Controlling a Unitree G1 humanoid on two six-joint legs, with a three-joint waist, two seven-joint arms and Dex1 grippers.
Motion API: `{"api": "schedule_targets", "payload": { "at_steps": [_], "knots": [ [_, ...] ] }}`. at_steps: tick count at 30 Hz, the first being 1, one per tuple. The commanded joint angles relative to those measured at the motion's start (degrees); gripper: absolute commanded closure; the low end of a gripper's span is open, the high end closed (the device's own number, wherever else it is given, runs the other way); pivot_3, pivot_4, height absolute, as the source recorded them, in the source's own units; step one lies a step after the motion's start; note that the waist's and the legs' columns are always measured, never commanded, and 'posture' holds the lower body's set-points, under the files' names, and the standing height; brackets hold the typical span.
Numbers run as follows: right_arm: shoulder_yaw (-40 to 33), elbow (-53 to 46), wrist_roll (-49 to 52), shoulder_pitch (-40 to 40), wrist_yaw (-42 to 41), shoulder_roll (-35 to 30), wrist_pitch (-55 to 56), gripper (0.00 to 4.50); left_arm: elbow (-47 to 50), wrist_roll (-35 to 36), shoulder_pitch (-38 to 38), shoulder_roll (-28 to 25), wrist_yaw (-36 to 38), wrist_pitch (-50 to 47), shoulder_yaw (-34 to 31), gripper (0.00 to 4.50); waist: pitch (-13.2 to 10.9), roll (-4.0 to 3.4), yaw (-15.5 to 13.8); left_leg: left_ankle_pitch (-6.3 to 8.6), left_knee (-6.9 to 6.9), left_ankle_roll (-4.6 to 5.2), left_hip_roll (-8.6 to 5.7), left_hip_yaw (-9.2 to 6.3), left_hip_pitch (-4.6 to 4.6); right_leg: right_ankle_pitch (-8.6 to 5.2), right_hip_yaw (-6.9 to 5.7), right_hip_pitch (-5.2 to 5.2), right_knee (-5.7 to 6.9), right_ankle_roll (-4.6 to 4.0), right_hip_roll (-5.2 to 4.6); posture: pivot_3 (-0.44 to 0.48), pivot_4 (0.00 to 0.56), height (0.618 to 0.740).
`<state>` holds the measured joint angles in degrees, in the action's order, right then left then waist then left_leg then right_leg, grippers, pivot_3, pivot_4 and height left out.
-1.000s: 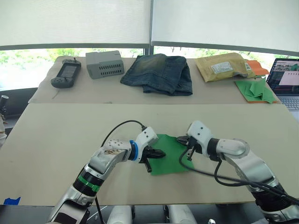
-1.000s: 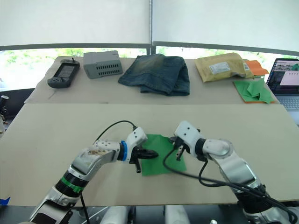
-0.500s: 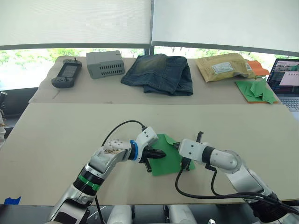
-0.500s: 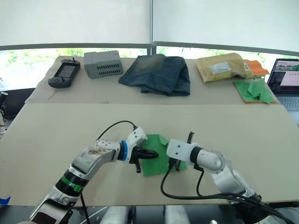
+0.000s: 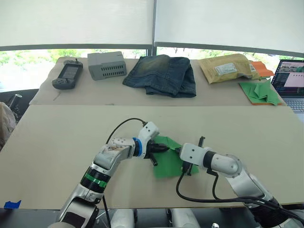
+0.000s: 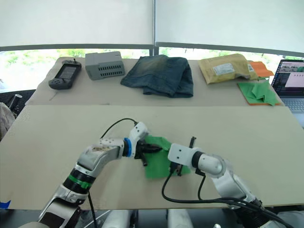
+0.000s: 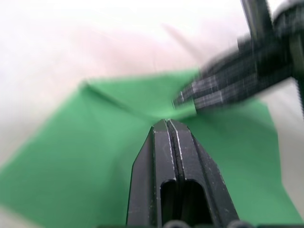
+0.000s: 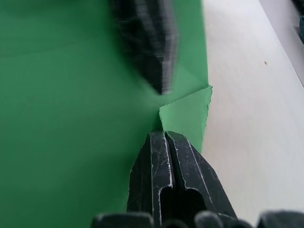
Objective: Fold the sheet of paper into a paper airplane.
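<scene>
The sheet of paper (image 5: 171,160): one bright green sheet, on the near table (image 5: 57,142), its far-right part folded over, between the two grippers and touched by both. Left gripper (image 5: 164,148) at the sheet's far-left part, fingers pressed together, tips down on the green. Right gripper (image 5: 179,151) just beside the left one, on the sheet's far-right side, fingers likewise closed. From the head views, a roughly squarish outline turned a little, one corner toward the far table (image 5: 47,90), another toward the near edge; no clear long axis yet. From the left wrist view, a raised fold line (image 7: 123,107) across the sheet ahead of the closed fingertips, with the right gripper's dark fingers blurred just beyond it. From the right wrist view, a small folded-over flap (image 8: 187,114) at the sheet's edge, right in front of the closed tips, the left gripper's fingers blurred just past it; whether the tips pinch the paper or merely press it, cannot tell. Well beyond both grippers, on the far table: one handheld controller (image 5: 68,74), one grey box (image 5: 107,65), one pair of folded jeans (image 5: 164,74), one padded envelope (image 5: 228,68), one pile of green folded papers (image 5: 260,92) with orange paper (image 5: 261,69) behind, one laptop (image 5: 290,83) at the right edge.
</scene>
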<state>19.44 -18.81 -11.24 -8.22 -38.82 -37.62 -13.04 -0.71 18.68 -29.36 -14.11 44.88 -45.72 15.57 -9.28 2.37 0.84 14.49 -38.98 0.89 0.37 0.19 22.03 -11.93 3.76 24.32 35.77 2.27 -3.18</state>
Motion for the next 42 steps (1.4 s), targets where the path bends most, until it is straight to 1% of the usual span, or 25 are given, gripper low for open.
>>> {"api": "schedule_targets", "payload": {
  "at_steps": [1,4,9,11,16,21,26,29,32,35,36,38,41,42],
  "knots": [
    [0.4,0.3,-0.7,0.5,-0.8,0.4,-0.6,4.47,-1.2,-0.2,-2.7,2.1,-1.7,3.2,-1.2,4.50,0.0,0.00,0.0,0.00,0.00,0.00,0.00,0.00,-0.01,0.00,0.00,0.00,0.00,0.00,-0.01,0.000,0.150,0.728],
    [0.3,0.3,-1.1,0.5,-0.7,0.7,-1.0,4.47,-3.6,-1.6,-3.9,3.9,-3.3,4.5,-0.8,4.50,0.0,0.00,0.1,0.00,0.01,0.00,-0.01,0.01,-0.03,0.00,0.00,-0.02,0.00,0.00,0.00,0.000,0.150,0.728],
    [-0.2,0.0,-1.5,0.7,-0.5,0.9,-1.5,4.47,-6.6,-5.7,-4.8,3.7,-3.1,6.4,3.9,4.50,0.0,0.00,0.0,0.00,0.00,0.00,-0.04,0.00,-0.03,0.01,0.00,-0.04,0.00,0.00,-0.01,0.000,0.150,0.728],
    [-0.4,-0.3,-1.3,0.9,-0.8,0.8,-1.9,4.47,-7.5,-7.8,-4.9,3.2,-2.4,6.3,6.8,4.50,0.0,0.00,0.0,0.00,0.00,0.00,-0.05,0.01,-0.03,0.00,0.00,-0.05,0.00,0.00,-0.02,0.000,0.150,0.728],
    [-0.6,-1.2,-1.5,1.5,-0.9,0.5,-2.6,4.47,-9.6,-8.6,-6.3,6.4,-3.0,8.5,6.8,4.50,0.0,0.00,0.0,0.00,-0.01,0.00,-0.08,0.00,-0.03,0.01,0.00,-0.06,0.00,0.01,-0.05,0.000,0.150,0.728],
    [-0.8,-1.9,-1.8,1.9,-0.7,0.4,-3.3,4.47,-12.2,-11.6,-7.0,5.7,-2.2,9.5,9.1,4.50,0.0,0.00,-0.1,0.00,-0.01,0.00,-0.11,0.00,-0.03,0.01,0.00,-0.07,0.00,0.02,-0.06,0.000,0.150,0.728],
    [-0.8,-3.3,-3.7,1.7,-0.2,-0.2,-4.2,4.47,-11.9,-13.8,-6.3,4.3,-1.1,9.3,11.4,4.50,0.0,0.00,-0.2,0.00,-0.01,0.00,-0.16,-0.01,-0.04,-0.01,0.00,-0.09,0.00,0.05,-0.11,0.000,0.150,0.728],
    [-1.9,-5.9,-2.7,2.1,-1.5,-0.5,-6.3,4.47,-11.9,-15.1,-6.0,3.7,-0.9,10.0,12.5,4.50,0.0,0.00,-0.3,0.00,-0.02,0.00,-0.19,-0.01,-0.03,-0.01,0.00,-0.09,0.00,0.07,-0.14,0.000,0.150,0.728],
    [-4.1,-9.0,-0.5,2.8,-2.9,-0.6,-9.0,3.62,-12.7,-15.5,-6.0,3.6,-0.8,10.5,12.7,4.50,0.0,0.00,-0.3,0.00,-0.02,0.00,-0.22,-0.03,-0.02,-0.03,0.00,-0.10,0.00,0.10,-0.15,0.000,0.150,0.728],
    [-6.2,-12.8,2.6,4.5,-5.0,-0.9,-12.5,2.52,-12.9,-15.8,-6.0,3.8,-0.5,10.8,12.6,4.50,0.0,0.00,-0.3,0.00,-0.03,0.00,-0.22,-0.04,-0.02,-0.03,0.00,-0.11,0.00,0.11,-0.17,0.000,0.150,0.728],
    [-7.2,-14.5,4.5,5.1,-5.6,-0.4,-14.3,2.22,-12.9,-15.9,-6.0,3.9,-0.4,10.9,12.6,4.50,0.0,0.00,-0.4,0.00,-0.03,0.00,-0.22,-0.05,-0.02,-0.03,0.00,-0.11,0.00,0.11,-0.17,0.000,0.150,0.728],
    [-9.7,-17.1,8.0,5.6,-5.5,1.3,-17.8,2.22,-12.9,-16.0,-6.0,3.9,-0.4,11.1,12.6,4.50,0.0,0.00,-0.3,0.00,-0.03,0.00,-0.21,-0.07,-0.03,-0.03,-0.01,-0.12,0.01,0.11,-0.16,0.000,0.150,0.728],
    [-15.6,-17.4,11.2,4.0,-1.4,5.4,-22.5,2.22,-12.6,-16.1,-5.8,4.0,-0.4,11.1,12.6,4.50,0.0,0.00,-0.2,0.00,-0.03,0.00,-0.21,-0.14,-0.03,-0.03,-0.01,-0.13,0.01,0.12,-0.15,0.000,0.150,0.728],
    [-16.8,-16.4,11.3,3.3,0.0,6.4,-23.4,2.50,-12.4,-16.1,-5.7,4.0,-0.3,11.0,12.5,4.50,0.0,0.00,-0.2,0.00,-0.04,0.00,-0.21,-0.18,-0.03,-0.03,0.00,-0.13,0.02,0.12,-0.16,0.000,0.150,0.728]
  ]
}}
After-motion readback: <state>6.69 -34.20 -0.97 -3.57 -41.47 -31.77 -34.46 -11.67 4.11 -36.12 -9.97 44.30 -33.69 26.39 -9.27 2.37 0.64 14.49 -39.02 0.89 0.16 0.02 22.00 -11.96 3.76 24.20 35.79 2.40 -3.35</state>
